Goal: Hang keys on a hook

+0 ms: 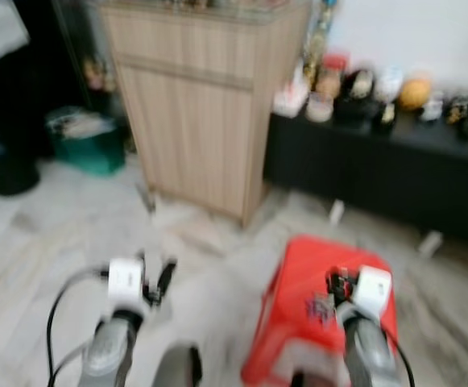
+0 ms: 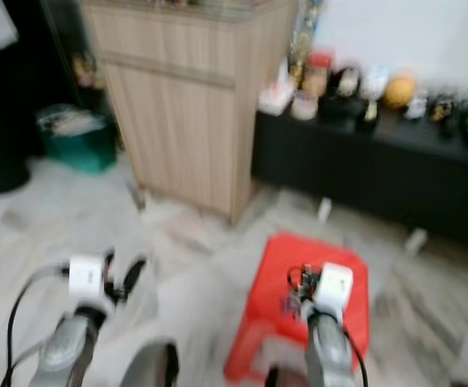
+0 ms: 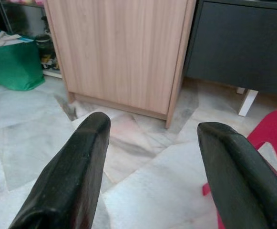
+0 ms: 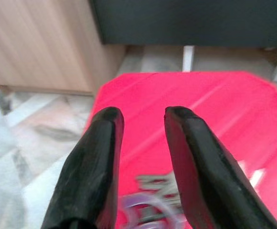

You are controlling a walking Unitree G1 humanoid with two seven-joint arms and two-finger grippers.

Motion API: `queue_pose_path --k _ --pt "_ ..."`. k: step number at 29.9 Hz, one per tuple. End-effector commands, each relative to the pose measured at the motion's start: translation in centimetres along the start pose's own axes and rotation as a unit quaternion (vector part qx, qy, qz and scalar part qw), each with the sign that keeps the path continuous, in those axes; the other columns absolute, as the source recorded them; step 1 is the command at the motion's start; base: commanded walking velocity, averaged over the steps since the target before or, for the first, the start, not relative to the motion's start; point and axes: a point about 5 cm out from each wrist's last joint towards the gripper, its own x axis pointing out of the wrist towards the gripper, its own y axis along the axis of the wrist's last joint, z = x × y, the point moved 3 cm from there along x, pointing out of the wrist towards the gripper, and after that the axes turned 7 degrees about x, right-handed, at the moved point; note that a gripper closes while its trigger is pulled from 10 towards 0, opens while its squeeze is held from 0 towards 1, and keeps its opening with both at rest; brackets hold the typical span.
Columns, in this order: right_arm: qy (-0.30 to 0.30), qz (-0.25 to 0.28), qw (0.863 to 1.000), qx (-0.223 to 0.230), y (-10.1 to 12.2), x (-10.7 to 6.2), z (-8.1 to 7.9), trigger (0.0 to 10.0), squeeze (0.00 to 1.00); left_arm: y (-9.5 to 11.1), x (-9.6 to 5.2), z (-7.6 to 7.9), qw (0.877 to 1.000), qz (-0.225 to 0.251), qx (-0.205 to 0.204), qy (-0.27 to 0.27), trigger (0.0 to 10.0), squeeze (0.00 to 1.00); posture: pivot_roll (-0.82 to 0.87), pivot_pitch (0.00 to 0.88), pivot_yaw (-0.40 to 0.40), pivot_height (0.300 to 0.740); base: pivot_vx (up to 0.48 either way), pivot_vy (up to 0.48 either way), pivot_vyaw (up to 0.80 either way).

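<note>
A bunch of keys [image 4: 150, 200] on a purple ring lies blurred on a red plastic stool [image 1: 306, 266] at my lower right. My right gripper [image 4: 140, 114] hovers just above the stool's top, fingers a little apart with nothing pinched between the tips. The keys [image 1: 317, 307] sit below the fingers, close to their base. My left gripper [image 3: 152, 129] is open wide over the marble floor, to the left of the stool, and points at the foot of a wooden cabinet [image 3: 119, 52]. The head views are blurred.
A tall light-wood cabinet [image 1: 193, 105] stands ahead. Right of it runs a low black bench [image 1: 378, 173] on white feet [image 1: 336, 211], carrying several jars and ornaments. A green bag [image 1: 89, 143] and a dark bin [image 1: 8, 173] sit at the left.
</note>
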Motion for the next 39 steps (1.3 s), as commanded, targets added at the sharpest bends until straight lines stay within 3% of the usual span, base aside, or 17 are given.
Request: queue_pose_path --k 1,4,11,32,39 --pt "-0.011 -0.013 0.999 0.029 -0.4 0.1 0.4 10.0 0.00 0.6 0.6 0.5 1.000 0.008 0.008 -0.011 10.0 0.00 0.08 0.000 -0.028 0.608 0.000 0.000 0.00" --pt "-0.007 -0.015 0.998 0.053 -0.1 0.4 0.1 10.0 0.00 0.6 0.7 0.6 1.000 0.009 0.008 -0.014 10.0 0.00 0.08 0.000 -0.027 0.608 0.000 0.000 0.00" --pt "-0.017 -0.018 0.998 0.053 0.2 0.8 0.3 10.0 0.00 0.6 0.8 0.6 1.000 0.009 0.011 -0.015 10.0 0.00 0.08 0.000 -0.028 0.608 0.000 0.000 0.00" --pt "-0.011 -0.025 0.998 0.048 -0.2 0.9 0.4 10.0 0.00 0.6 0.8 0.5 1.000 0.011 0.014 -0.017 10.0 0.00 0.09 0.000 -0.030 0.608 0.290 0.000 -0.02" --pt "0.007 -0.044 0.998 0.046 -1.2 0.5 0.0 10.0 0.00 0.7 0.8 0.5 1.000 0.012 0.016 -0.015 10.0 0.00 0.09 0.000 -0.031 0.608 0.000 0.000 0.00"
